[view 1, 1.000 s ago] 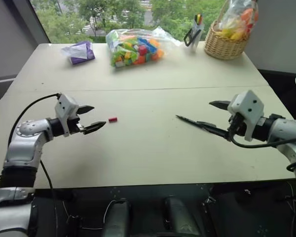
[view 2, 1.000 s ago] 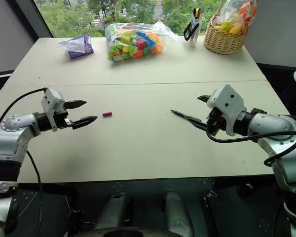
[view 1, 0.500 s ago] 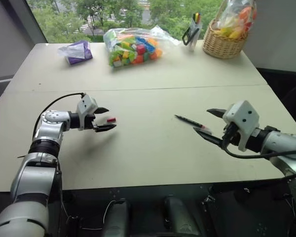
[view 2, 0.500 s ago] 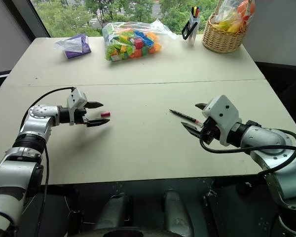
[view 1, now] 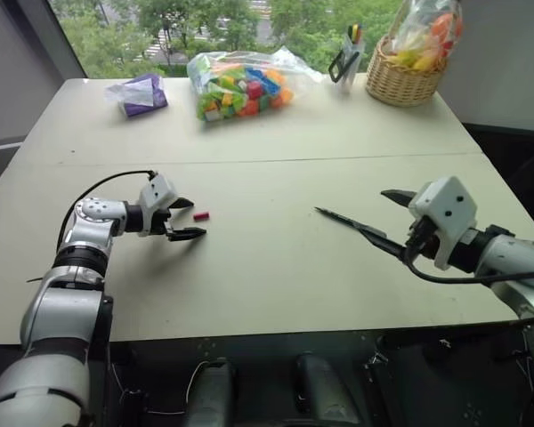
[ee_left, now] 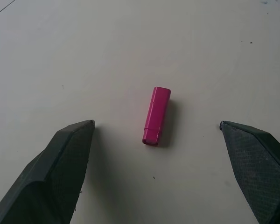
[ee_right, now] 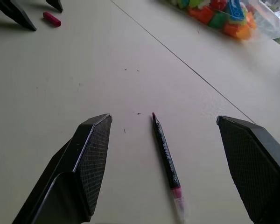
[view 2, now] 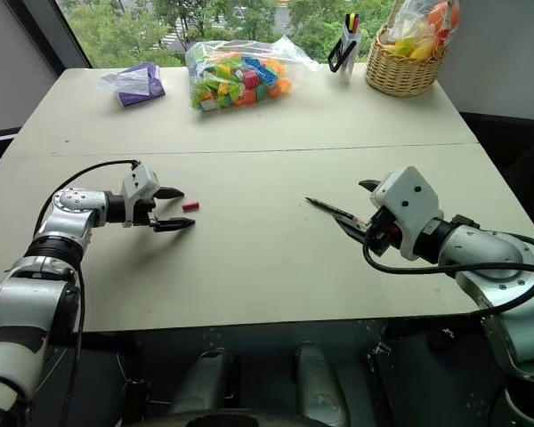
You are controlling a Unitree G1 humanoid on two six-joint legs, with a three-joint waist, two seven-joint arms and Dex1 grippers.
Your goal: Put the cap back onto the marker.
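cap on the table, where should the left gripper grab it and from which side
Probably across its long flat sides near the middle. The pink cap lies flat on the table, pointing lengthways between the open left gripper fingers, so coming straight forward and low should let the pads close on its narrow width.

both arms are showing silver-grey rounded metal segments joined by black rings. each wrist is carrying a white angular block, and a black cable is looping beside it. the left gripper and right gripper are ending in tapered black fingers with cross-hatched pads.
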